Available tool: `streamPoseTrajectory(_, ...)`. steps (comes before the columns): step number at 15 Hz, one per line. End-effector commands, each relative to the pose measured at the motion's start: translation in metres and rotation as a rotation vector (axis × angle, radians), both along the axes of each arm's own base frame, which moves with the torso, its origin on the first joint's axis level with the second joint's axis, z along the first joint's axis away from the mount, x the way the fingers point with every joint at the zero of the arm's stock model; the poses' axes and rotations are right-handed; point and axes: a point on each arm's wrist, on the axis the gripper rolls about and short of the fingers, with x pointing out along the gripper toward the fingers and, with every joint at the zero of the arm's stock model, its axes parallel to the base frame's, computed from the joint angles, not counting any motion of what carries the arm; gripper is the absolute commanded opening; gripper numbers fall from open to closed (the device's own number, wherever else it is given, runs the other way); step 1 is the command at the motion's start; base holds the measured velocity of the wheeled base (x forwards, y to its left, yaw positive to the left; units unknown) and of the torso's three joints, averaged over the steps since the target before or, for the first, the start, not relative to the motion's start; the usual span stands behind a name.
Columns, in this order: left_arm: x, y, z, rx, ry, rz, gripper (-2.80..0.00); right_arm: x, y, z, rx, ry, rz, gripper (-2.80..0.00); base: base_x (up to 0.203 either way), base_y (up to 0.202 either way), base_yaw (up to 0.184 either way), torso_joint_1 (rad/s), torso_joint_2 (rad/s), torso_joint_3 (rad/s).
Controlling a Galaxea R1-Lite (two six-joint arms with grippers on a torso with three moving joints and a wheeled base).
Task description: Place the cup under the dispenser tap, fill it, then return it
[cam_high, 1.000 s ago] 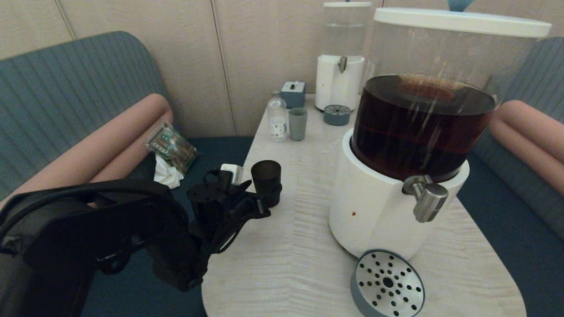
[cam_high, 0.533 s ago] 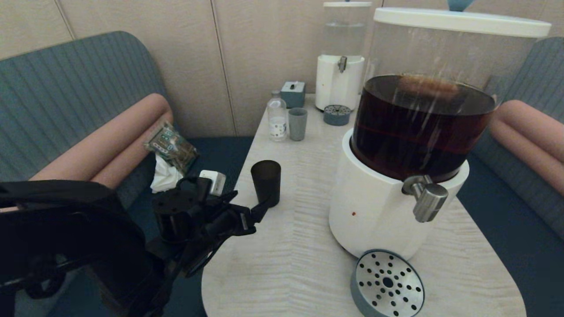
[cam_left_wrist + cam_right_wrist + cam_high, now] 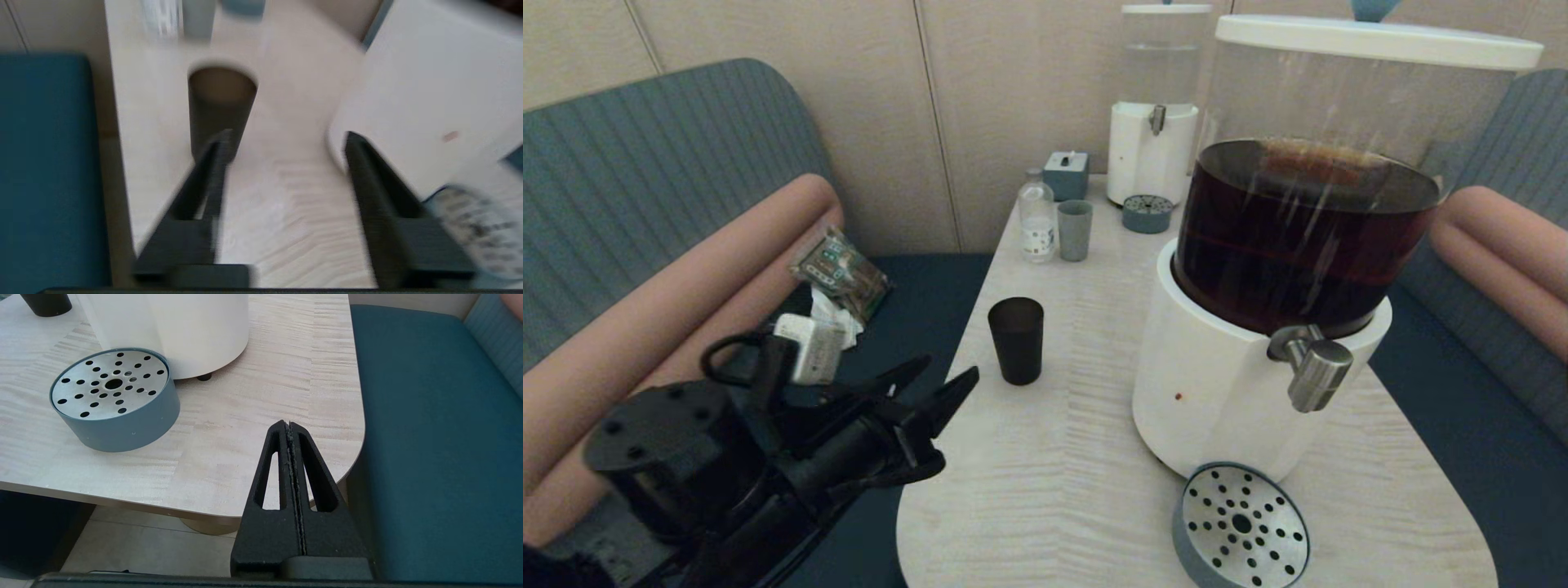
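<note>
The matte black cup [image 3: 1015, 340] stands upright on the pale table [image 3: 1054, 457], to the left of the big dispenser's white base [image 3: 1217, 384]. The silver dispenser tap [image 3: 1311, 367] juts out over the round perforated drip tray [image 3: 1241, 527]. My left gripper [image 3: 947, 369] hovers at the table's left edge, nearer than the cup and clear of it. It is open with nothing between the fingers. In the left wrist view the cup [image 3: 220, 106] stands beyond the left gripper [image 3: 286, 136]. My right gripper [image 3: 288, 425] is shut and empty, off the table's near right corner.
At the table's far end stand a grey-blue tumbler [image 3: 1075, 230], a small bottle [image 3: 1037, 220], a clear-liquid dispenser [image 3: 1152, 147] with its small tray [image 3: 1147, 214], and a box [image 3: 1066, 174]. A snack bag [image 3: 841, 273] lies on the left bench. The drip tray [image 3: 114, 396] sits by the front edge.
My left gripper was around the cup a second ago; it has drawn back toward the near left, off the cup, and its fingers have come closer together. The cup stayed put.
</note>
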Motion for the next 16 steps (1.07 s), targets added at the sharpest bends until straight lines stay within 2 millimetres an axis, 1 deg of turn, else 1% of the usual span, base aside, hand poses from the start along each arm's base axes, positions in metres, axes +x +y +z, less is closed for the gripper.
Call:
streamPoseTrajectory(1, -0.030, 0.017, 0.031, -0.076, -0.128, 0.003, -2.80, 0.000, 0.000, 0.000, 0.001, 0.002, 0.001, -2.80, 0.000, 0.000, 0.000, 0.000, 0.00, 0.000)
streamPoseTrajectory(4, -0.055, 0.034, 0.056, -0.143, -0.250, 0.033, -2.80, 0.000, 0.000, 0.000, 0.000, 0.001, 0.001, -2.80, 0.000, 0.000, 0.000, 0.000, 0.00, 0.000)
streamPoseTrajectory(7, -0.081, 0.061, 0.076, -0.187, -0.367, 0.124, -2.80, 0.000, 0.000, 0.000, 0.001, 0.002, 0.001, -2.80, 0.000, 0.000, 0.000, 0.000, 0.00, 0.000)
streamPoseTrajectory(9, -0.105, 0.082, 0.086, -0.187, -0.454, 0.186, -2.80, 0.000, 0.000, 0.000, 0.000, 0.001, 0.001, -2.80, 0.000, 0.000, 0.000, 0.000, 0.00, 0.000)
streamPoseTrajectory(10, -0.122, 0.091, 0.091, -0.177, -0.503, 0.206, -2.80, 0.000, 0.000, 0.000, 0.000, 0.001, 0.001, -2.80, 0.000, 0.000, 0.000, 0.000, 0.00, 0.000)
streamPoseTrajectory(12, -0.164, 0.103, 0.093, -0.154, -0.605, 0.236, -2.80, 0.000, 0.000, 0.000, 0.001, 0.001, 0.001, -2.80, 0.000, 0.000, 0.000, 0.000, 0.00, 0.000)
streamPoseTrajectory(14, -0.203, 0.106, 0.085, -0.118, -0.677, 0.269, -2.80, 0.000, 0.000, 0.000, 0.000, 0.000, 0.001, -2.80, 0.000, 0.000, 0.000, 0.000, 0.00, 0.000)
streamPoseTrajectory(16, -0.229, 0.104, 0.072, -0.080, -0.711, 0.300, -2.80, 0.000, 0.000, 0.000, -0.001, 0.002, 0.001, -2.80, 0.000, 0.000, 0.000, 0.000, 0.00, 0.000)
